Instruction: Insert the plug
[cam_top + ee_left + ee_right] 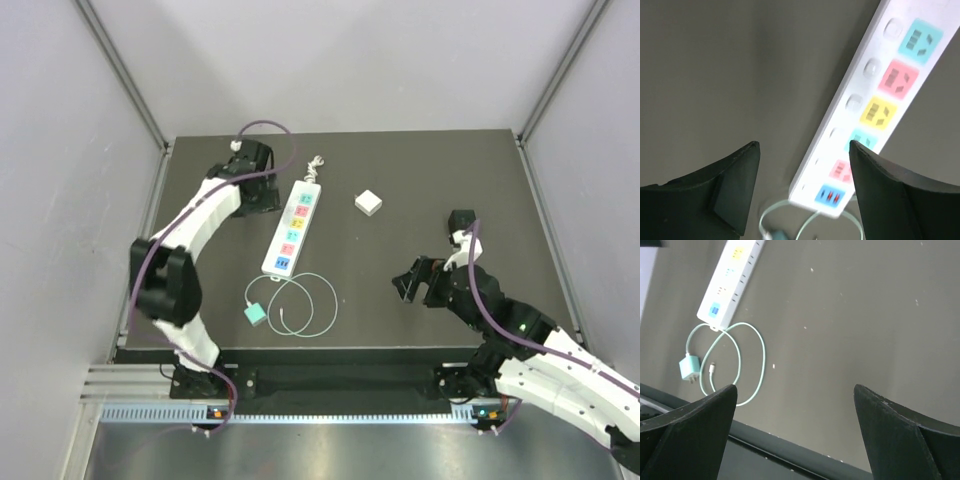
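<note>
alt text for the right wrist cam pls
A small teal plug lies on the dark table, its thin cable looped by one end of a white power strip with coloured sockets. The right gripper's two black fingers frame the bottom corners, spread wide with nothing between them.

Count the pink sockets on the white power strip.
2. On the power strip, the first pink socket lies just beyond the yellow socket; the second pink socket lies next to the blue panel at the near end. None seems hidden.
</note>
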Action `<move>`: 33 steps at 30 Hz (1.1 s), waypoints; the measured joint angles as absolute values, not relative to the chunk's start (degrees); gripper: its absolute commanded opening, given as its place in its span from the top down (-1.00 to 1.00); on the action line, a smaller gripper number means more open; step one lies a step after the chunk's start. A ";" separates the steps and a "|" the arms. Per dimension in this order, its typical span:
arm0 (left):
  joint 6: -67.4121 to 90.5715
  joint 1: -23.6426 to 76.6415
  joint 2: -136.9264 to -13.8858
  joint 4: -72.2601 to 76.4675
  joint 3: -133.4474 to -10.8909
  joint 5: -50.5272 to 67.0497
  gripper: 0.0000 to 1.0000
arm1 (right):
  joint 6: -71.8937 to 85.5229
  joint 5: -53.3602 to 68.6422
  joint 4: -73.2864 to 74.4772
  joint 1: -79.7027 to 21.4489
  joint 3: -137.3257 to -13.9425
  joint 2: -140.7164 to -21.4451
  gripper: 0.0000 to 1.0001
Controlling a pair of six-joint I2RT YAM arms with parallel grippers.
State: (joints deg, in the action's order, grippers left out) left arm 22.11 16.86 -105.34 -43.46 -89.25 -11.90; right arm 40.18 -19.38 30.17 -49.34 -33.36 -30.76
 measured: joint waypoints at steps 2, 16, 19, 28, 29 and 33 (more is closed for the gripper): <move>23.92 17.58 -97.62 -45.12 -84.14 -13.80 -0.54 | 40.62 -19.33 30.63 -49.34 -32.64 -30.63 -0.99; 37.52 20.38 -72.86 -50.74 -54.61 -8.99 -0.54 | 41.15 -17.02 28.99 -49.34 -29.85 -30.52 -0.99; 39.35 22.39 -72.86 -52.34 -53.43 -8.36 -0.54 | 41.15 -16.19 27.75 -49.34 -28.86 -30.52 -0.99; 48.82 30.79 -72.66 -53.76 -50.85 -11.22 -0.50 | 40.47 -14.41 26.13 -49.34 -27.86 -33.85 -1.00; 50.59 31.77 -72.77 -54.43 -49.95 -11.84 -0.50 | 40.40 -14.28 26.13 -49.34 -27.83 -33.89 -0.99; 57.34 32.73 -73.25 -56.38 -46.94 -13.17 -0.49 | 40.32 -13.80 25.56 -49.34 -27.83 -33.06 -0.99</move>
